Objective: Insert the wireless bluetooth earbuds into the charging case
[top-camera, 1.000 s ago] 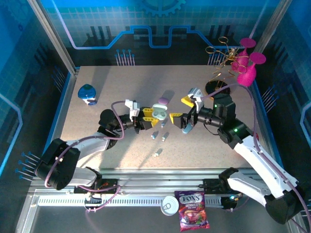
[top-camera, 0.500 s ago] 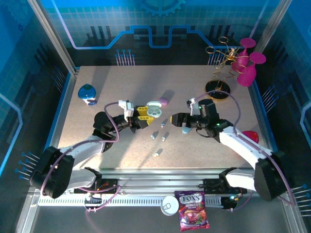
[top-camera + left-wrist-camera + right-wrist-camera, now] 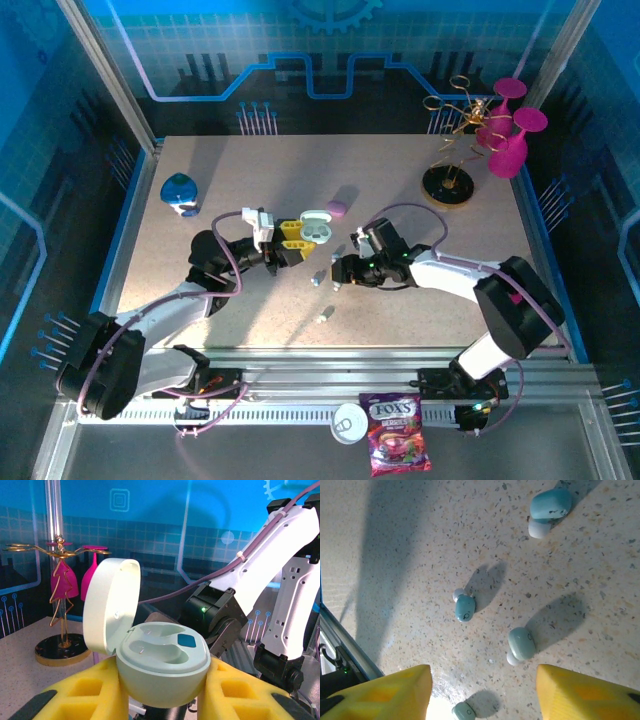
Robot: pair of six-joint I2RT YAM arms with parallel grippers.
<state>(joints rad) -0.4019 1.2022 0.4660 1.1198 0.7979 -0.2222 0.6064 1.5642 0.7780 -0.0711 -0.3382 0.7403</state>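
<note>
1. my left gripper [image 3: 296, 240] is clenched on the open charging case [image 3: 161, 662]. the lid is hinged back and both wells look empty.
2. my right gripper [image 3: 482, 695] hangs over the table [image 3: 395, 540], yellow pads [image 3: 385, 692] apart, grasping nothing.
3. step in hand, as i judge it: pick one of the earbuds [image 3: 521, 644]. the nearest earbud [image 3: 463, 711] lies on the table roughly between my pads.
4. to do it well: centre over that piece, lower until the pads straddle it, and close gently on the stubby body, not the tip. it is tiny and rounded, so an off-centre pinch could squirt it away.
5. the earbuds are pale teal with white tips and look smooth. four lie loose on the speckled tabletop, apart from each other.
</note>
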